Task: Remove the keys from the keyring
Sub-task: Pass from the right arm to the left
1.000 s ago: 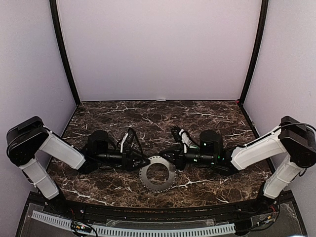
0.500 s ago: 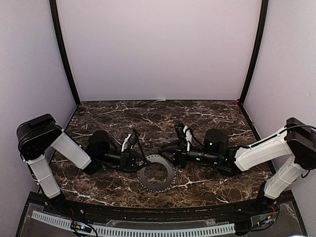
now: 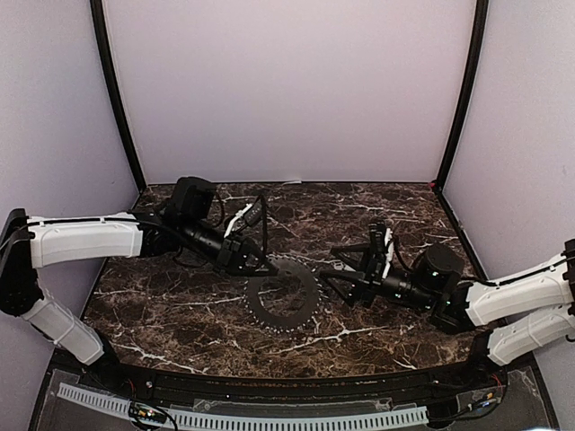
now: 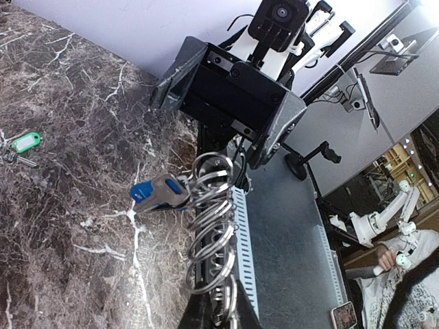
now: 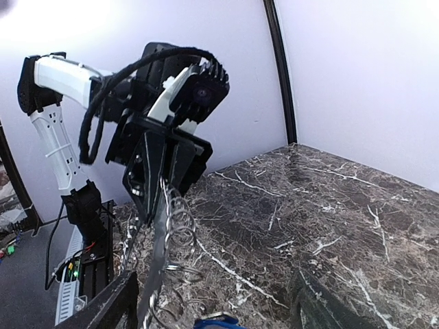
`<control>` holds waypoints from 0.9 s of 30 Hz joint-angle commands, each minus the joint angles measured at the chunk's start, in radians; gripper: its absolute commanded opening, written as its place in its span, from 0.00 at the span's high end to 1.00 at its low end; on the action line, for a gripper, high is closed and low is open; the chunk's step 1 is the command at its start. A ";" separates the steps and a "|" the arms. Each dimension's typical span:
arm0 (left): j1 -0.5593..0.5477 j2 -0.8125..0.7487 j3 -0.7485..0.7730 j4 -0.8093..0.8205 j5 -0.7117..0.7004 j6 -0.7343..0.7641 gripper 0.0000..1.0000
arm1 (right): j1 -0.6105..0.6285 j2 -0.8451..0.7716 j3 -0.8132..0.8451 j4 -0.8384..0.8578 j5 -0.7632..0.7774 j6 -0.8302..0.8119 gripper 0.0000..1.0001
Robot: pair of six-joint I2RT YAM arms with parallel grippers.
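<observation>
The keyring (image 3: 302, 318) is a dark-grey toothed ring, tilted, with its far-left rim raised off the marble. My left gripper (image 3: 254, 263) is shut on that raised rim. In the left wrist view its jaws (image 4: 221, 312) clamp the ring edge-on, with several silver split rings (image 4: 209, 226) strung along it and a blue key (image 4: 158, 192) hanging at the far end. A green key (image 4: 24, 142) lies loose on the table. My right gripper (image 3: 334, 269) stands open just right of the ring, touching nothing. From the right wrist, the keyring (image 5: 158, 255) shows edge-on beside a blue key (image 5: 219, 321) between my right gripper (image 5: 216, 293) fingers.
The marble table (image 3: 180, 305) is walled by pale panels on three sides. A white slotted cable duct (image 3: 269, 418) runs along the near edge in front of the arm bases.
My left gripper has shut on the keyring's rim, and the arm has swung back and lifted it. My right gripper has opened, let go and drawn back to the right.
</observation>
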State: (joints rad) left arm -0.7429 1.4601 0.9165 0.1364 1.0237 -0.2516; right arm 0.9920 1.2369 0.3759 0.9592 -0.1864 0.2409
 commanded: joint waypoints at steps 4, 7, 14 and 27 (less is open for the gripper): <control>0.003 0.041 0.258 -0.822 0.018 0.438 1.00 | -0.004 -0.067 -0.117 0.126 -0.089 -0.131 0.26; 0.003 0.077 0.307 -0.945 -0.003 0.492 1.00 | 0.002 -0.043 -0.155 0.189 -0.135 -0.162 0.28; 0.002 0.088 0.349 -1.001 0.013 0.515 1.00 | 0.082 0.063 -0.170 0.234 -0.102 -0.239 0.32; 0.000 0.078 0.345 -1.019 0.042 0.501 1.00 | 0.209 0.318 -0.099 0.324 0.026 -0.298 0.52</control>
State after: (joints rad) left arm -0.7425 1.5726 1.2301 -0.8471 1.0153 0.2371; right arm 1.1652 1.4986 0.2394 1.1843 -0.2081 -0.0322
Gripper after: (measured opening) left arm 0.054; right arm 0.512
